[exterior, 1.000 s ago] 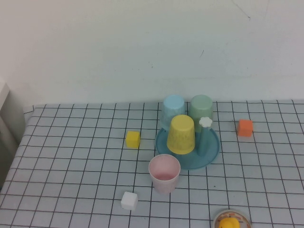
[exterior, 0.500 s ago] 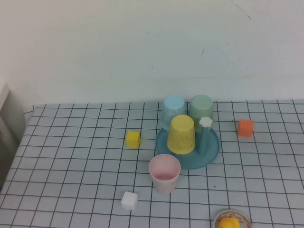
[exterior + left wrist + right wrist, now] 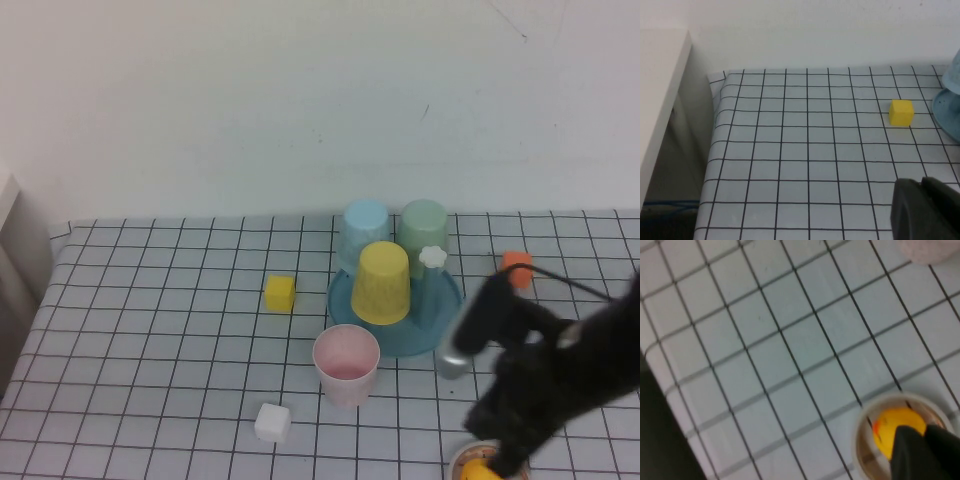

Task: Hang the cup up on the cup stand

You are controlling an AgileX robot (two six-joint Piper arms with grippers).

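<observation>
The pale pink cup (image 3: pixel 346 365) stands upright, mouth up, on the table just in front of the teal cup stand (image 3: pixel 440 322); its edge also shows in the right wrist view (image 3: pixel 927 250). The stand carries an upturned yellow cup (image 3: pixel 382 283), a light blue cup (image 3: pixel 365 232) and a green cup (image 3: pixel 424 228). One peg with a white flower cap (image 3: pixel 432 257) is bare. My right gripper (image 3: pixel 497 455) is shut and empty, to the right of the pink cup and apart from it, over a small bowl (image 3: pixel 925 434). My left gripper (image 3: pixel 921 184) is shut and empty, high over the table's left part.
A small bowl (image 3: pixel 462 462) holding a yellow toy (image 3: pixel 892 427) sits at the front edge under my right gripper. A yellow cube (image 3: pixel 280 292) lies left of the stand, a white cube (image 3: pixel 272 422) front left of the pink cup, an orange cube (image 3: pixel 516 264) at the right.
My right arm has come into the high view from the right and now reaches over the front right of the table. The cups, stand and cubes have not moved.
</observation>
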